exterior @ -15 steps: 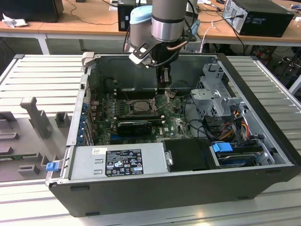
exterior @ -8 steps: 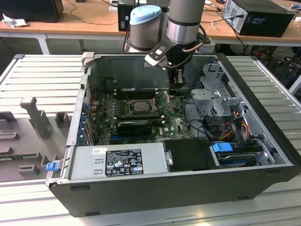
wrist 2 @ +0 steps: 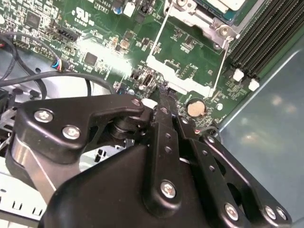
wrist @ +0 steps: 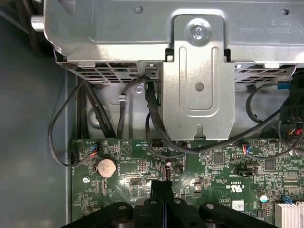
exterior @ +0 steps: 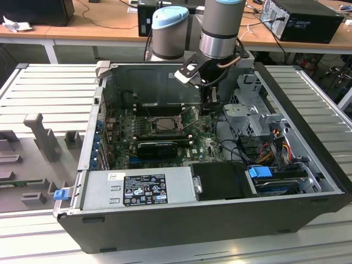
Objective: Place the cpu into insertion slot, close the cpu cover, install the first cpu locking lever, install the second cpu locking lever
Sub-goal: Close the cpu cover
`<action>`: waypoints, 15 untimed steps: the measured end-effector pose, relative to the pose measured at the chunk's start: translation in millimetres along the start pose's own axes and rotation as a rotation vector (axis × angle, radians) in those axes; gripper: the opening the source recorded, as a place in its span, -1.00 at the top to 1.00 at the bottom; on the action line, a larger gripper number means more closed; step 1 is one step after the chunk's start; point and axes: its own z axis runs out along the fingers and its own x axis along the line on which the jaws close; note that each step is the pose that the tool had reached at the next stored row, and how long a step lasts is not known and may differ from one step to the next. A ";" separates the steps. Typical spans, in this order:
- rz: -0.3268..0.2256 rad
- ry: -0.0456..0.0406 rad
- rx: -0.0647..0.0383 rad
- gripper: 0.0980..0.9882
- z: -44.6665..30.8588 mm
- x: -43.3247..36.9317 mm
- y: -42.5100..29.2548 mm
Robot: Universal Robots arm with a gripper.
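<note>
Ribbed grey counter (exterior: 33,82) with an open computer case (exterior: 165,225) on it, desks behind. The arm reaches down into the case. Gripper (wrist 2: 161,97) fingers (wrist: 156,194) are pressed together with nothing seen between them, tip low over the green board (wrist: 228,166). Cpu cover (wrist 2: 180,80) stands open off the insertion slot (exterior: 165,124), its free edge just beside the fingertip; touching or not, cannot tell. Cpu (wrist 2: 228,4) looks seated in the slot. Cover is likely light, thin, stiff sheet metal on a hinge, better pushed at the free edge than pinched. Cpu is rigid but fragile.
</note>
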 end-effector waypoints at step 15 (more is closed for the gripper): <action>0.000 0.0004 0.000 0.98 0.1 -0.2 -14.9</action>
